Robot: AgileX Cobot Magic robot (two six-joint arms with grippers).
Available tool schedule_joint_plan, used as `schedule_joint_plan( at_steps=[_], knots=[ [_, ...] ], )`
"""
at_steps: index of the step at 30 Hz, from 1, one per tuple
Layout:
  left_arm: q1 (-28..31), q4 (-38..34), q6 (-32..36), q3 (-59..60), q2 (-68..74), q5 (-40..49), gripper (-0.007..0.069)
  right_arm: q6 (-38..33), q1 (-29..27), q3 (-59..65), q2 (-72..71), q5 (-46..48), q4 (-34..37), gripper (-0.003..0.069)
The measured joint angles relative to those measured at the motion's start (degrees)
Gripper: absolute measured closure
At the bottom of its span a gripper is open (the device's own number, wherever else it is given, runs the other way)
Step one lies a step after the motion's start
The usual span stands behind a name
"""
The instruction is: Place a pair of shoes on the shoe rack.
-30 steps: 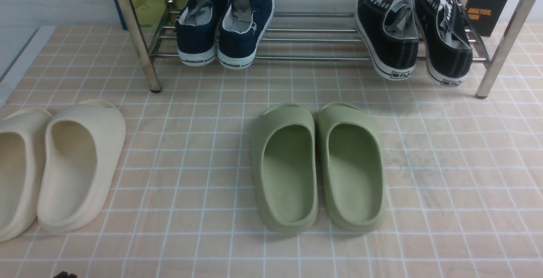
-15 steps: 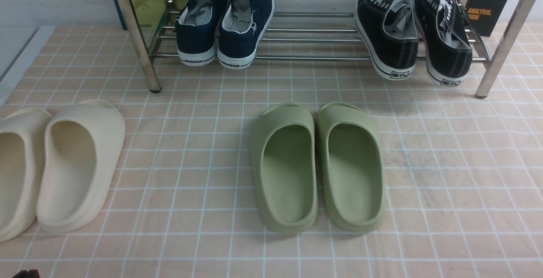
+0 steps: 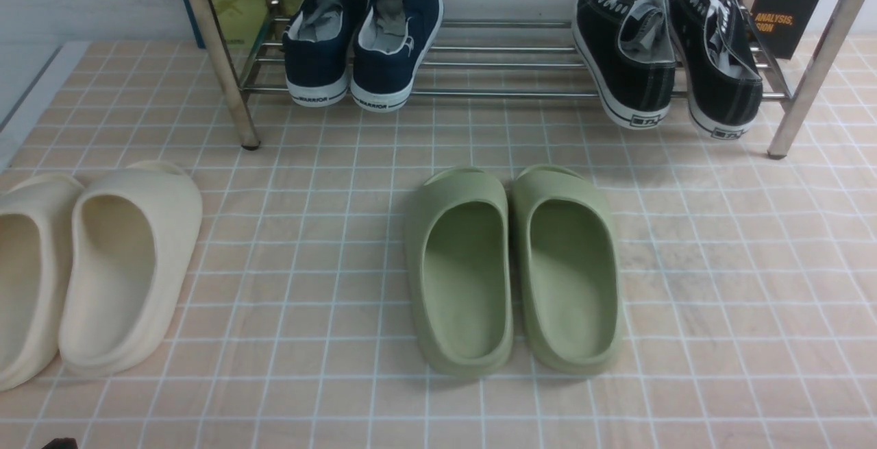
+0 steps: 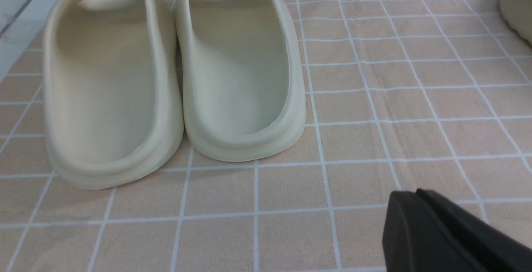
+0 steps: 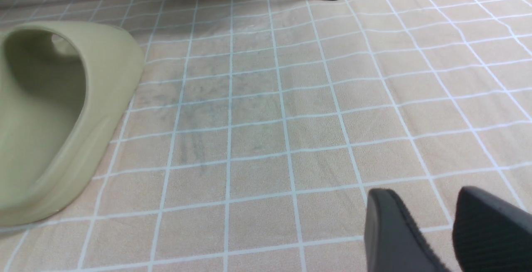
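Peach checked cloth covers the tabletop (image 3: 308, 367), soft and faintly wrinkled, with white grid lines.

Our left hand (image 4: 449, 234) hangs low near the front edge, grasping nothing; its fingers are dark and matte, and its jaws are shut. Just ahead of it sit the cream slides (image 4: 166, 77), thick, rounded foam with a smooth lip. Our right hand (image 5: 436, 230) hovers over bare cloth, its ribbed black fingers parted by a slim gap and empty. Beside it lies the green pair (image 5: 54, 114), the same moulded foam.

Further out, the navy shoes (image 3: 363, 44) already stand on the rack (image 3: 514, 92), near its left end, side by side with toes inward and white rubber heels just over the front bar. Their canvas looks soft against the shiny chrome tubes. Black sneakers (image 3: 668, 58) lean tilted at the right end.

We judge the placing done, with both hands well apart from the rack. Nothing more seems called for than resting clear of it.
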Motion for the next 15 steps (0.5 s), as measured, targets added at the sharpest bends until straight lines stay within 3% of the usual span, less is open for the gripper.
schedule_joint_plan(
  at_steps=[15],
  knots=[
    [0.00,-0.18,0.75,0.00,0.00,-0.12,0.0601,0.00,0.00,0.00,0.00,0.00,0.06,0.0420]
  ],
)
